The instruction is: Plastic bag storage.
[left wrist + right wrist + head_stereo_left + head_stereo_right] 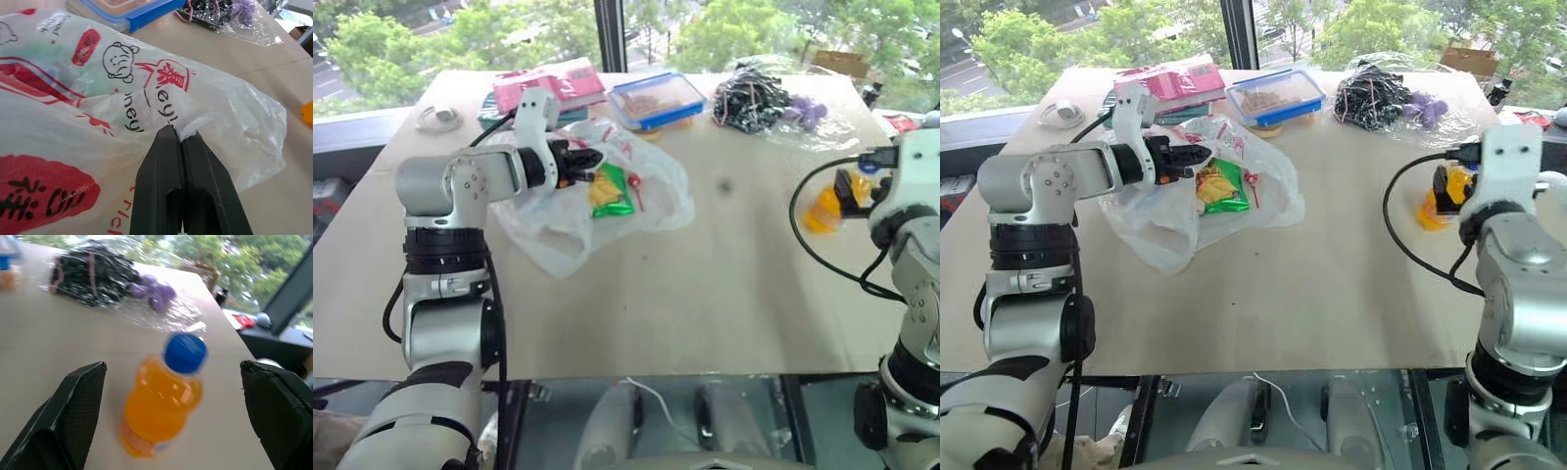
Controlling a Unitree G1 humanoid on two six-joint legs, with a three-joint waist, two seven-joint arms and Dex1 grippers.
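left gripper (182, 139) is clamped tight on a fold of the plastic bag (597, 196), which lies far left on the table (705, 284). right gripper (173, 396) stands wide apart, facing the orange bottle (161, 399). best approach straight, then squeeze the bottle's middle, not its cap.

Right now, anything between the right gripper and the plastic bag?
Yes, the orange bottle is on the tabletop between them. The open right gripper faces an orange drink bottle, off to the side of the plastic bag; the left gripper pinches the bag.
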